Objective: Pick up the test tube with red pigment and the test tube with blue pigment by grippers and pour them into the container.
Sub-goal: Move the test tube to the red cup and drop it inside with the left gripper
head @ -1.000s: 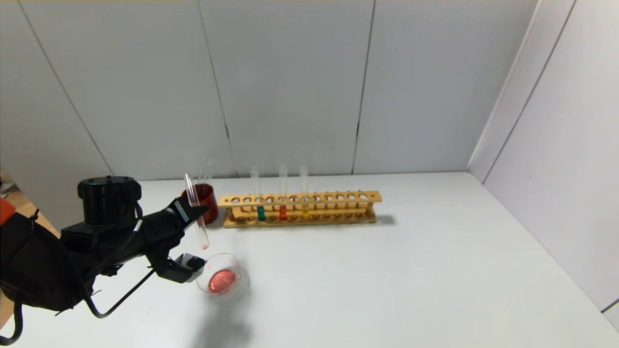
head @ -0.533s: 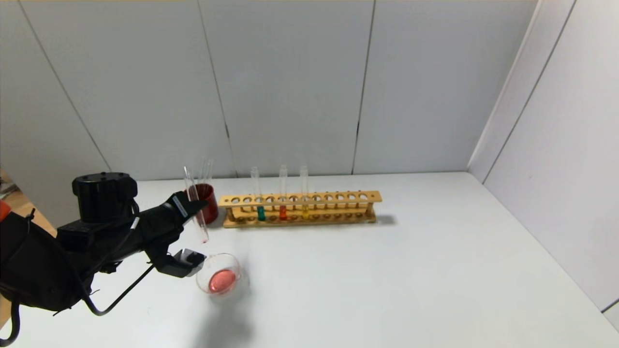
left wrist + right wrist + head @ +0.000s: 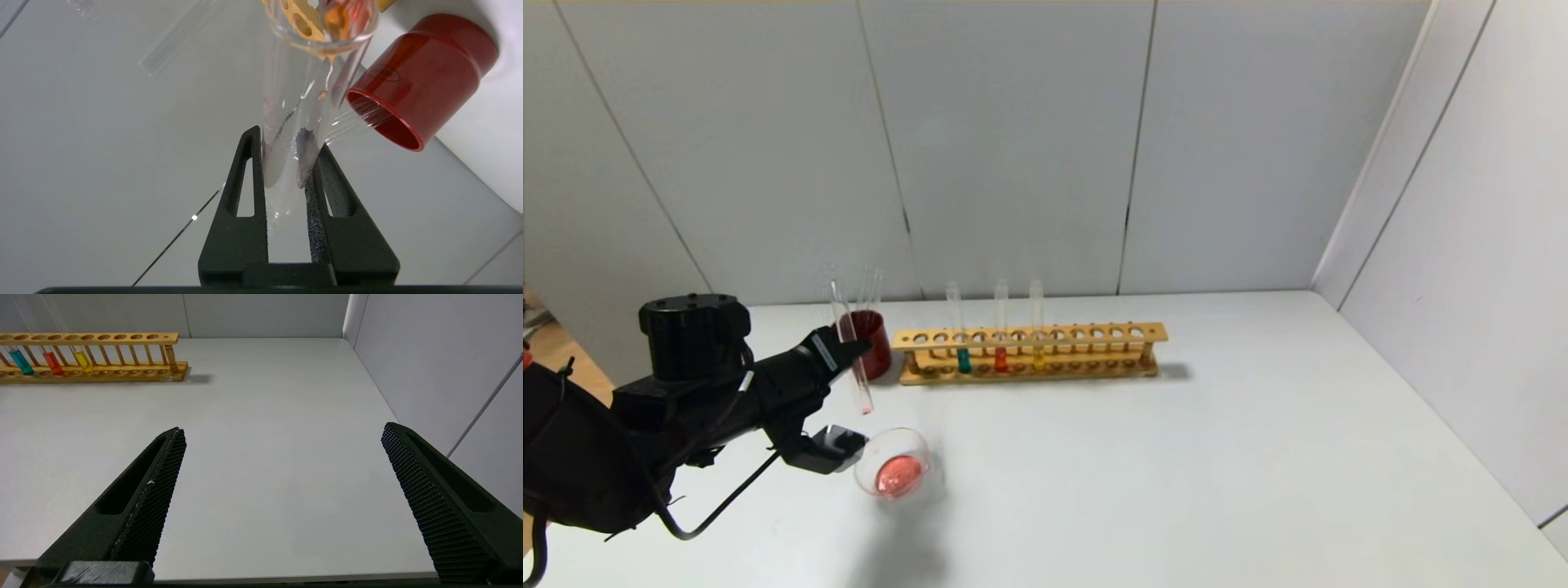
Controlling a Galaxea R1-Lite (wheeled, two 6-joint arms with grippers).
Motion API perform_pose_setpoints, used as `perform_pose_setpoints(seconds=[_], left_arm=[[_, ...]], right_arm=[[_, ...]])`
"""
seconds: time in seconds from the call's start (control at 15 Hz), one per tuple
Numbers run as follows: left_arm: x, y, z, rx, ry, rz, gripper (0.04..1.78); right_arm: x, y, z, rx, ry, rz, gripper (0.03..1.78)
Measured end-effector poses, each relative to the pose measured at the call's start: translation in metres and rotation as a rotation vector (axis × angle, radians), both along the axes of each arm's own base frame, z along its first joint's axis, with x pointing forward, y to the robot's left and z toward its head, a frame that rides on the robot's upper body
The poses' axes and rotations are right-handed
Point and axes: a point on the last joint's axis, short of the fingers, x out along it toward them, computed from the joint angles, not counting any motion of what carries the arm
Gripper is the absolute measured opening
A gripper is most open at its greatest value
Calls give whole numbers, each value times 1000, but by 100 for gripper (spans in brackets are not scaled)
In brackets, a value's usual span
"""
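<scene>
My left gripper [image 3: 849, 349] is shut on the test tube with red pigment [image 3: 851, 351], a clear tube held nearly upright with only a red trace at its base. It hangs just behind and left of the container [image 3: 924, 457], a clear glass dish with a pink-red pool in it. In the left wrist view the tube [image 3: 294, 102] sits between the black fingers of the left gripper [image 3: 288, 139]. The test tube with blue pigment [image 3: 963, 347] stands in the wooden rack [image 3: 1094, 335], and shows too in the right wrist view [image 3: 20, 361]. My right gripper [image 3: 284, 428] stands open over bare table at the near right.
A dark red cup [image 3: 872, 331] with clear empty tubes [image 3: 874, 286] stands right behind the held tube, left of the rack. The rack also holds a red-orange tube [image 3: 1001, 358] and a yellow tube [image 3: 1037, 353]. Grey walls close the back and right.
My left gripper has drawn the held tube a little up. Nothing else has moved.
</scene>
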Motion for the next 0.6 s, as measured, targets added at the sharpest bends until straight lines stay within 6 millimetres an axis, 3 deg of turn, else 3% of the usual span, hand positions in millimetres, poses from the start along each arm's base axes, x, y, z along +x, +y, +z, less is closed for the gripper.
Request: perform_pose_setpoints(seconds=[0.27, 0.6], left_arm=[[-4, 1, 4, -127, 41, 97, 32], [-33, 7, 56, -467, 30, 512, 32]], right_arm=[[0, 0, 0, 0, 0, 0, 175], [0, 0, 0, 0, 0, 0, 175]])
